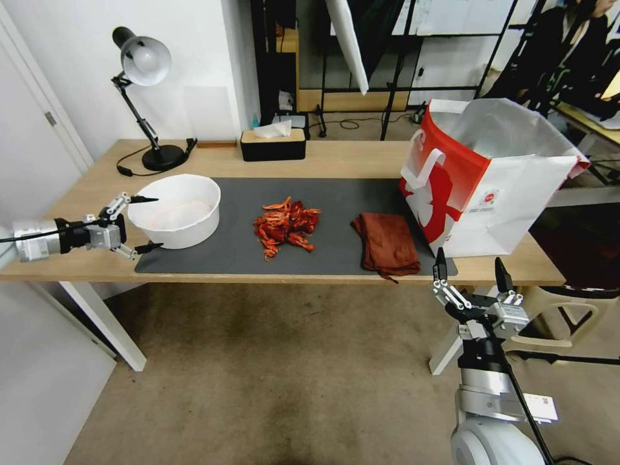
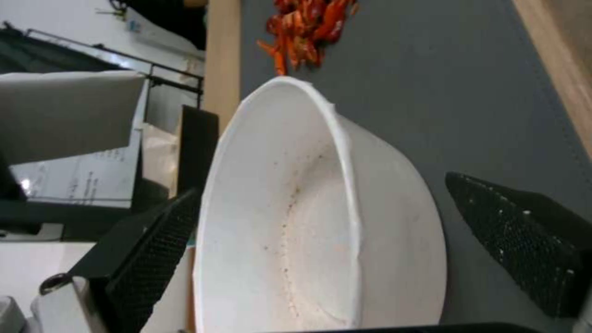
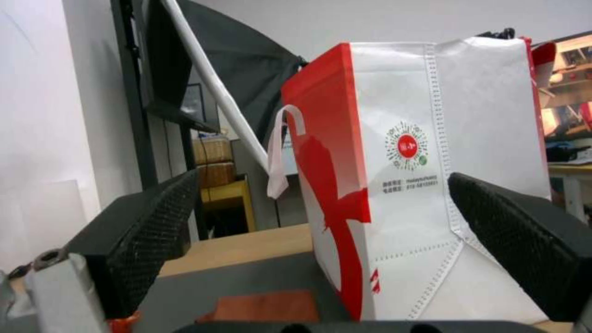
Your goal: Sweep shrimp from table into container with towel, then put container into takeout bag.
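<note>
While the left gripper (image 1: 146,223) straddles the container (image 1: 175,210) wide open, close squarely on its wall; right gripper (image 1: 470,270) waits open.

A long rectangular table (image 1: 361,161) with a light wood top and white legs carries a large dark grey mat (image 1: 336,223). On the mat stand a round white plastic container (image 1: 175,210), a pile of glossy red-orange shrimp (image 1: 286,226), a folded rust-red towel (image 1: 386,242) and part of a boxy red-and-white fabric takeout bag (image 1: 481,184). On the bare wood behind stand a black desk lamp (image 1: 145,103) and a black tissue box (image 1: 272,143).
</note>
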Robot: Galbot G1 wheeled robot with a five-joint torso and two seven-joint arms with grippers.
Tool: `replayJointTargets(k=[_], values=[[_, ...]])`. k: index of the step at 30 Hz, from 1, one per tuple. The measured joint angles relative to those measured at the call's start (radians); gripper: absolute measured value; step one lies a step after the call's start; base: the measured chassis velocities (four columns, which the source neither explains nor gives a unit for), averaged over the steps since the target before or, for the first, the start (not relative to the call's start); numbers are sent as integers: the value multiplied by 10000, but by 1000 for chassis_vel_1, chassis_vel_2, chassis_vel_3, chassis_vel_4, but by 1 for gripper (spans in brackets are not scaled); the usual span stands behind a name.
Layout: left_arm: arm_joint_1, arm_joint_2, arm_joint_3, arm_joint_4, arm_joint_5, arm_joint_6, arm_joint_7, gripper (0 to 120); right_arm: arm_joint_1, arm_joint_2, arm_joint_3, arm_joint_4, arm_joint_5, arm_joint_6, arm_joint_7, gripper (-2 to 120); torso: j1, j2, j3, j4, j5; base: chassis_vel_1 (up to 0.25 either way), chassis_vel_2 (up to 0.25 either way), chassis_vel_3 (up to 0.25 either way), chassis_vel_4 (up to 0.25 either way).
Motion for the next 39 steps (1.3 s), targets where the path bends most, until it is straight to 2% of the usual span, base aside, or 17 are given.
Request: replayJointTargets(k=[1, 4, 5, 7, 8, 9, 10, 11, 13, 14, 17, 18, 19, 20, 22, 35, 39], values=[[0, 0, 0, 0, 0, 0, 0, 99, 0, 0, 0, 0, 0, 0, 0, 100, 0, 0, 0, 0, 0, 0, 0, 0, 0], [-753, -199, 537, 187, 233, -139, 735, 99, -10, 55, -18, -37, -1, 4, 2, 100, 0, 0, 0, -1, -2, 0, 0, 0, 0], [-753, -199, 537, 187, 233, -139, 735, 99, -10, 55, -18, -37, -1, 4, 2, 100, 0, 0, 0, -1, -2, 0, 0, 0, 0], [-1398, -387, 832, 391, 490, -252, 1384, 98, 1, 82, -17, -51, 0, 6, 11, 100, 0, 0, 0, 0, -1, 0, 0, 0, 0], [-1398, -387, 832, 391, 490, -252, 1384, 98, 1, 82, -17, -51, 0, 6, 11, 100, 0, 0, 0, 0, -1, 0, 0, 0, 0], [-1790, -514, 985, 572, 648, -361, 1638, 97, 9, 91, -14, -51, 0, 6, 17, 100, -1, 0, 0, 2, -1, 0, 0, 0, 0], [-1790, -514, 985, 572, 648, -361, 1638, 97, 9, 91, -14, -51, 0, 6, 17, 100, -1, 0, 0, 2, -1, 0, 0, 0, 0], [-2344, -690, 1229, 819, 840, -480, 1885, 97, 20, 106, -6, -54, 3, 6, 23, 100, 0, 0, 0, 0, 0, 0, 0, 0, 0], [-3029, -915, 1493, 1132, 1058, -574, 2249, 96, 24, 115, 3, -75, 21, 9, 30, 100, 1, 0, 0, -4, -1, 0, 0, 0, 0], [-3029, -915, 1493, 1132, 1058, -574, 2249, 96, 24, 115, 3, -75, 21, 9, 30, 100, 1, 0, 0, -4, -1, 0, 0, 0, 0], [-3828, -1220, 1817, 1485, 1423, -797, 3006, 95, 29, 124, 14, -86, 41, 14, 33, 100, 0, 0, 0, -2, 0, 0, 0, 0, 0], [-4149, -1357, 1937, 1610, 1508, -858, 3519, 94, 35, 127, 18, -86, 63, 15, 34, 100, 0, -1, 0, -4, 0, 0, 0, 0, 0], [-4149, -1357, 1937, 1610, 1508, -858, 3519, 94, 35, 127, 18, -86, 63, 15, 34, 100, 0, -1, 0, -4, 0, 0, 0, 0, 0], [-4270, -1423, 1976, 1652, 1560, -873, 3845, 94, 41, 130, 21, -85, 81, 14, 35, 100, 0, -1, 0, -4, 1, 0, 0, 0, 0], [-4329, -1455, 1999, 1667, 1596, -880, 4060, 94, 43, 133, 23, -86, 91, 14, 36, 100, 0, 0, 1, -5, 1, 0, 0, 0, 0], [-4463, -1476, 2179, 1668, 1758, -884, 4667, 90, 24, 171, 20, -86, 127, 46, 38, 100, -2, 0, 0, 2, 0, 0, 0, 0, 0], [-4531, -1540, 2246, 1686, 2025, -884, 5038, 79, -13, 215, 0, -85, 131, 98, 38, 100, -1, 0, 0, -1, -1, 0, 0, 0, 0]])
